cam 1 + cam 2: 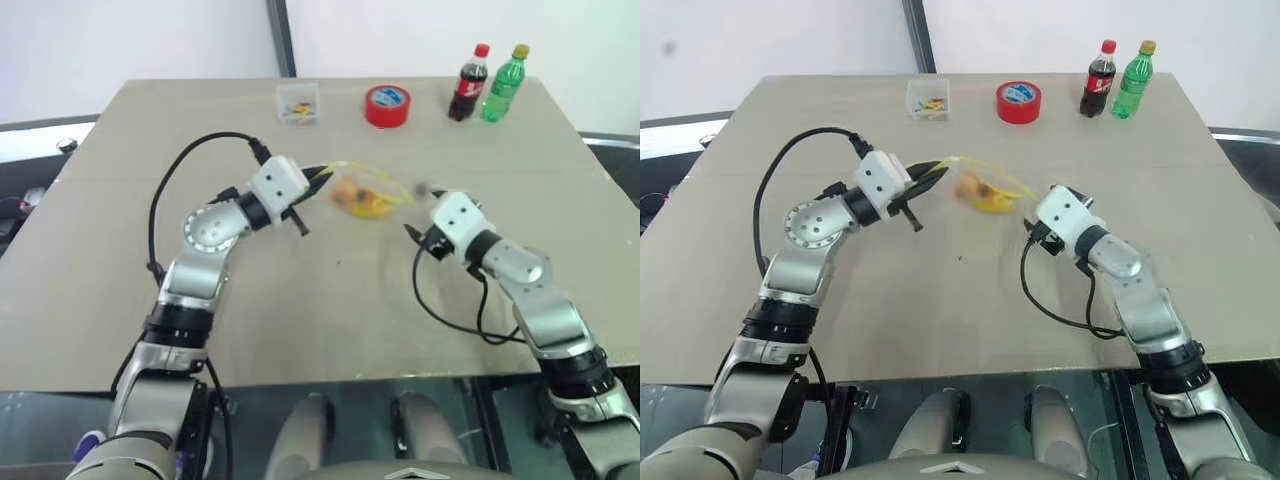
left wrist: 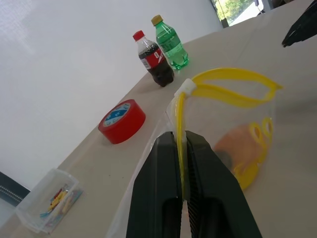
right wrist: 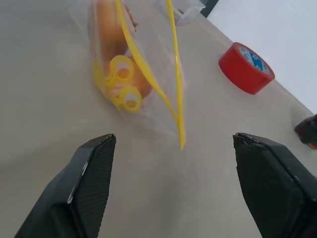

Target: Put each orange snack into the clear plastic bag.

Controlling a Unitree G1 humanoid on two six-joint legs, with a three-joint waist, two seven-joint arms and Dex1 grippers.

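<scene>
My left gripper [image 1: 322, 176] is shut on the yellow seal strip of the clear plastic bag [image 1: 368, 196], near one end of its mouth. The strip [image 2: 233, 91] loops open. Orange snack [image 3: 105, 29] shapes lie inside the bag beside a yellow object with two ring handles [image 3: 123, 69]; I cannot tell them apart. In the left wrist view the black fingers [image 2: 163, 188] pinch the strip, with the orange snack [image 2: 237, 143] beyond. My right gripper [image 1: 420, 212] is open just right of the bag, holding nothing; its wrist view shows the fingers [image 3: 89, 178] wide apart, facing the bag's mouth [image 3: 176, 99].
At the table's far edge stand a small clear box [image 1: 298, 103] of coloured bits, a red tape roll [image 1: 387, 105], a cola bottle [image 1: 468, 83] and a green bottle [image 1: 503, 83]. Bare tan tabletop [image 1: 330, 300] stretches in front of the bag.
</scene>
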